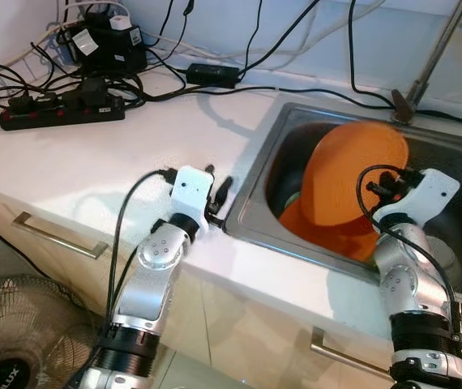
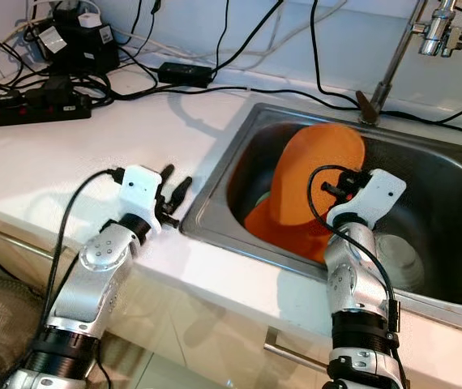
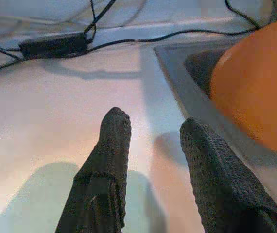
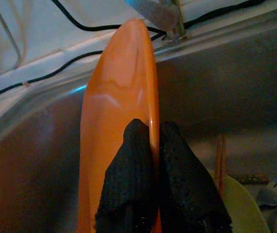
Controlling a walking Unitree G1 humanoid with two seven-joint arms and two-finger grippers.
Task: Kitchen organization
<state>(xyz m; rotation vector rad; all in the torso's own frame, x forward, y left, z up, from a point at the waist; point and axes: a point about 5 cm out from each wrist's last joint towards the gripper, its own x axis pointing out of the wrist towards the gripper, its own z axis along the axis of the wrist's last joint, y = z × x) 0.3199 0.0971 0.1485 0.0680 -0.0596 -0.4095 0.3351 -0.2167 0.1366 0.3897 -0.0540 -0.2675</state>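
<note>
A large orange plate point(image 1: 352, 174) stands on edge inside the steel sink point(image 1: 296, 121). My right gripper point(image 4: 154, 127) is shut on the plate's rim point(image 4: 119, 97), one finger on each face. Under it lies a second orange dish point(image 1: 328, 231). My left gripper point(image 1: 221, 194) is open with nothing between its fingers point(image 3: 114, 141). It hovers low over the white counter point(image 1: 93, 162), just left of the sink's left edge.
A pale green plate point(image 4: 240, 208), a fork point(image 4: 274, 189) and a white dish point(image 2: 401, 255) lie on the sink bottom. The faucet pipe point(image 1: 434, 57) rises at the back. A power strip point(image 1: 61, 109) and cables crowd the counter's back left. A fan point(image 1: 12, 340) stands on the floor.
</note>
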